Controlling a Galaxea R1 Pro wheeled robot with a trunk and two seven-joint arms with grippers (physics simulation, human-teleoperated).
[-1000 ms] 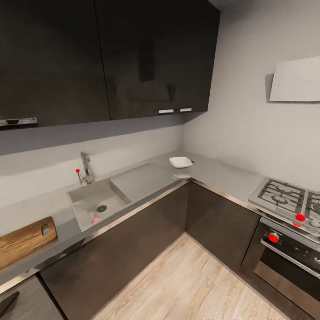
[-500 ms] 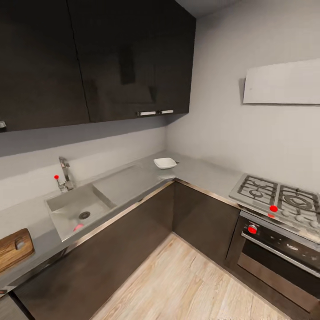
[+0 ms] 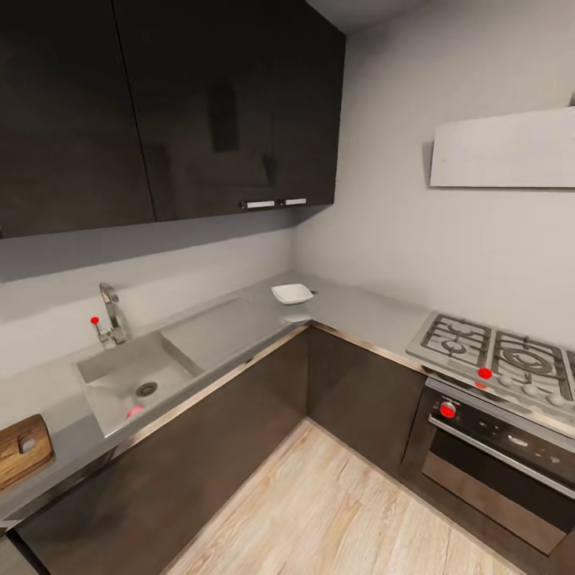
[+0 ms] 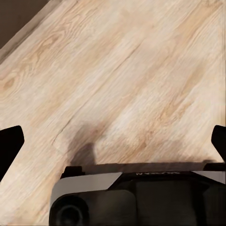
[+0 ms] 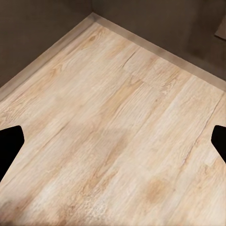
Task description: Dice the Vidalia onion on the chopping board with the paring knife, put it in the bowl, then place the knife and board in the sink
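Note:
From the head view, the grey sink (image 3: 104, 363) is set into the countertop (image 3: 239, 327) at the left. A small reddish round thing, the onion (image 3: 134, 411), lies in the basin by its front wall. One end of the brown chopping board (image 3: 20, 449) shows at the left edge of the counter. In the counter's far corner stands the white bowl (image 3: 291, 294). I cannot make out the paring knife. My left gripper (image 4: 113, 146) and right gripper (image 5: 113, 141) are both open over wood floor, holding nothing.
A chrome tap (image 3: 109, 313) with a red knob stands behind the sink. A gas hob (image 3: 495, 355) and oven (image 3: 495, 451) sit at the right under a pale hood (image 3: 503, 152). Dark cabinets (image 3: 200, 104) hang above. Plank floor (image 3: 335, 511) lies ahead.
The whole picture has shifted left, so the camera has turned right: the board has slid toward the left edge and more of the hob shows.

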